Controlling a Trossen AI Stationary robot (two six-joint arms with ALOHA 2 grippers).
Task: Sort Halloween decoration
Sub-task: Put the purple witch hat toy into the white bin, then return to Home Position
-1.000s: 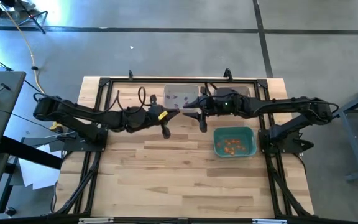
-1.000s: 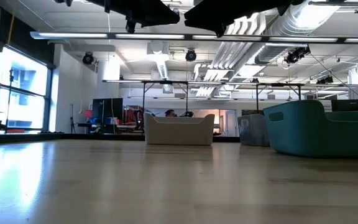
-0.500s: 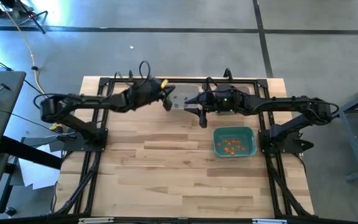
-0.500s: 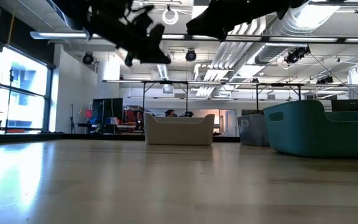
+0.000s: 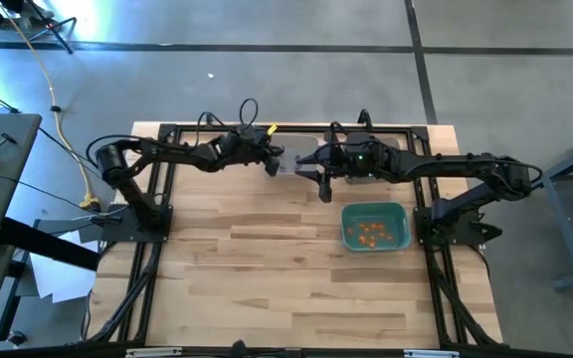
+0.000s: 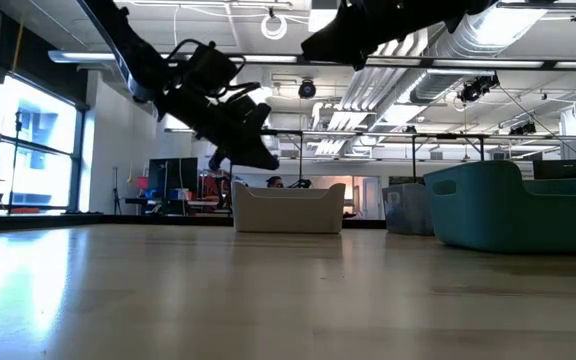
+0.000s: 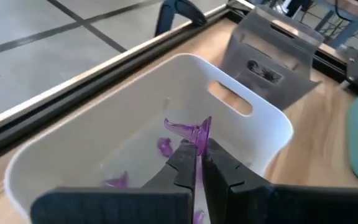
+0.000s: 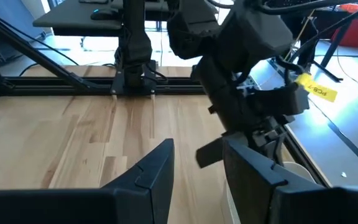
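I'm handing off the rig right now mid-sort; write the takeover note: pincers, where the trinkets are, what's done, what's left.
Left pincer: shut on a purple trinket, held above the white bin at the table's far edge.
Right pincer: open, empty, hovering beside the left arm near the white bin.
Purple pieces already lie in the white bin. Orange trinkets are in the teal bin. A dark bin stands next to the white one; its contents cannot be made out.
Done: orange and some purple sorted.
Left: release the held purple piece into the white bin. No loose trinkets show on the table.
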